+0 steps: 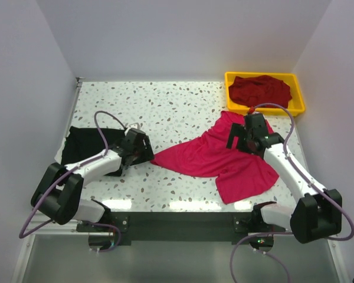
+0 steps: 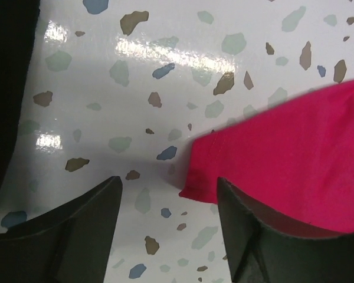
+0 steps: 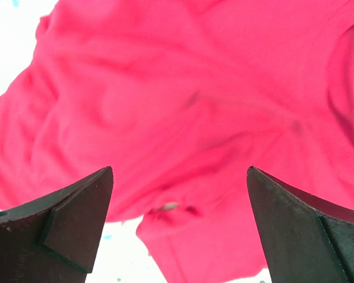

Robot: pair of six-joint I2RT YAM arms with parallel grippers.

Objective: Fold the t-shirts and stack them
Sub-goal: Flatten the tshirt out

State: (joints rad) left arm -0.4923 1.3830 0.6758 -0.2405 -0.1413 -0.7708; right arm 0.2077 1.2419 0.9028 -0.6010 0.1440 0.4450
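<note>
**Both tools open, pink shirt not yet gripped**

At the left edge of the table [image 1: 165, 100] lies the black shirt [image 1: 85, 138], partly under the left arm. Just beside it, the left tool [image 2: 168, 194] sits low over the table with its jaws apart and just the tip of the pink shirt's corner between them. The pointed left corner of the pink shirt [image 2: 283, 153] reaches just past one finger into the gap and lies partly under it.

The pink shirt sprawls, creased and uneven, across the middle and right of the table. The right tool [image 3: 180, 177] hovers above its upper part with its jaws wide apart, holding nothing. At the far right corner, the maroon shirt [image 1: 259, 88] lies bunched in the yellow tray [image 1: 265, 75].

The risk on the left looks like a poor bite. With the corner at one side of the gap, closing now may catch only a sliver of hem, which could slip out on the lift, or it may miss the cloth altogether.

On the right, the wrinkled cloth may offer two layers at once, and pinching both would spoil a flat fold. An uneven pull between the arms could also drag the shirt askew.
</note>
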